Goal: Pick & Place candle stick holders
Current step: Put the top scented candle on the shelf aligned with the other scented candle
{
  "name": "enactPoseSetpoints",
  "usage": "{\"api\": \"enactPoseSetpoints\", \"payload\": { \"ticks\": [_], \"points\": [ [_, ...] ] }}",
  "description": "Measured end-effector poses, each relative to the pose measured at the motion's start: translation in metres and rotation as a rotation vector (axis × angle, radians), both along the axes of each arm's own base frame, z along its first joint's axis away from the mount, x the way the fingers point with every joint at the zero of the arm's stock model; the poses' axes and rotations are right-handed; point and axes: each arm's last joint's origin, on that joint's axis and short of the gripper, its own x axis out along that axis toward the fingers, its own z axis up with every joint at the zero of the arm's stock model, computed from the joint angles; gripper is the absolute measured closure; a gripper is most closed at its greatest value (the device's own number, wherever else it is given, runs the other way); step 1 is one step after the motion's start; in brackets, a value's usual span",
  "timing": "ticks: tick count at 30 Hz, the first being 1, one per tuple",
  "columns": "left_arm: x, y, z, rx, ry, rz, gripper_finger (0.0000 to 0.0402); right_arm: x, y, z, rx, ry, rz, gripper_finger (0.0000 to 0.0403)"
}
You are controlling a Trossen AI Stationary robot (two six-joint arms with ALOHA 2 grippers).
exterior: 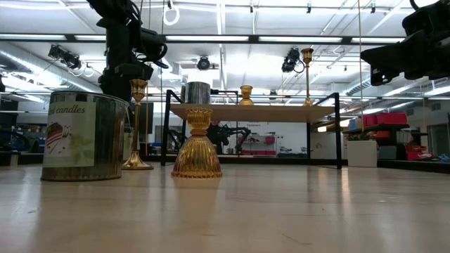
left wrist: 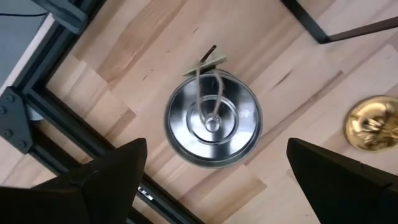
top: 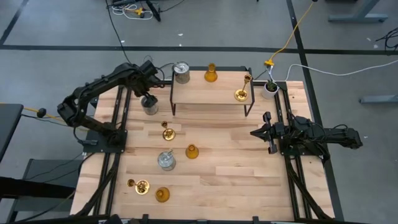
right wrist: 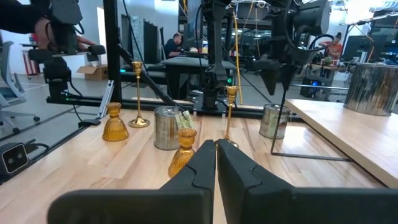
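My left gripper (top: 148, 95) is open, pointing down over a silvery metal cylinder holder (top: 150, 105). In the left wrist view the holder (left wrist: 212, 121) stands on the table between my two fingers (left wrist: 216, 148), apart from both. A low wooden shelf (top: 211, 93) carries a silvery holder (top: 181, 73), an amber one (top: 211, 74) and a brass one (top: 242, 94). On the table stand a brass holder (top: 168, 132), a silvery one (top: 166, 160) and an amber one (top: 192, 151). Another brass one (top: 142, 185) and another amber one (top: 162, 195) stand nearer. My right gripper (top: 258, 132) is shut and empty at the right (right wrist: 216, 149).
A white pot with a green plant (top: 270, 87) stands at the shelf's right end. Black frame rails (top: 118, 118) run along both table sides. Bare wood (top: 224, 174) lies between the holders and my right arm. People and desks show in the room beyond.
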Motion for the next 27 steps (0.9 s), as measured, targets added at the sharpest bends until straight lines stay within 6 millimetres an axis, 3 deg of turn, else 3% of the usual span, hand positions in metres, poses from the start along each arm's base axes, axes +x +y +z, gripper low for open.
{"api": "enactPoseSetpoints", "payload": {
  "ticks": [10, 27],
  "points": [
    [0.012, 0.013, -0.023, -0.053, 0.044, -0.004, 0.0007, 0.000, 0.000, 0.000, 0.000, 0.000, 0.000, 0.0381],
    [0.017, 0.023, -0.044, -0.101, 0.125, -0.005, 0.0007, 0.000, 0.000, 0.000, 0.000, 0.000, 0.000, 0.0381]
  ]
}}
